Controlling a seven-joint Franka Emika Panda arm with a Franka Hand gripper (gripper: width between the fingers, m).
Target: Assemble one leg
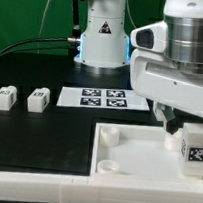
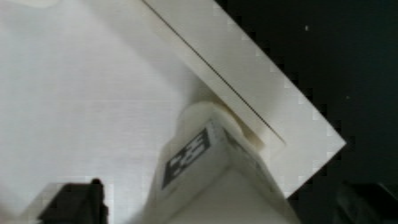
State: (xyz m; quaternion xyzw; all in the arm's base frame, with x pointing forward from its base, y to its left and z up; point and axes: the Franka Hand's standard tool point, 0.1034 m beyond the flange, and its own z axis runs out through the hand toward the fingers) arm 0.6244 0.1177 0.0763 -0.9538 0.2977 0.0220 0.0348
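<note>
A leg [image 1: 193, 146], a small white square post with a black-and-white tag, stands upright on a corner of the large white panel [image 1: 134, 158] at the exterior view's right. My gripper [image 1: 189, 128] hangs right over it and is open. In the wrist view the leg [image 2: 222, 165] rises between the jaws. One dark finger [image 2: 75, 203] stands clear of it with a strip of white panel [image 2: 89, 90] showing between them. The other finger is at the edge of the picture.
Two more white legs [image 1: 3, 98] [image 1: 37, 99] lie on the black table at the exterior view's left. The marker board [image 1: 100, 97] lies behind the panel. The robot's base [image 1: 100, 39] stands at the back. Round sockets [image 1: 108, 136] mark the panel's left corners.
</note>
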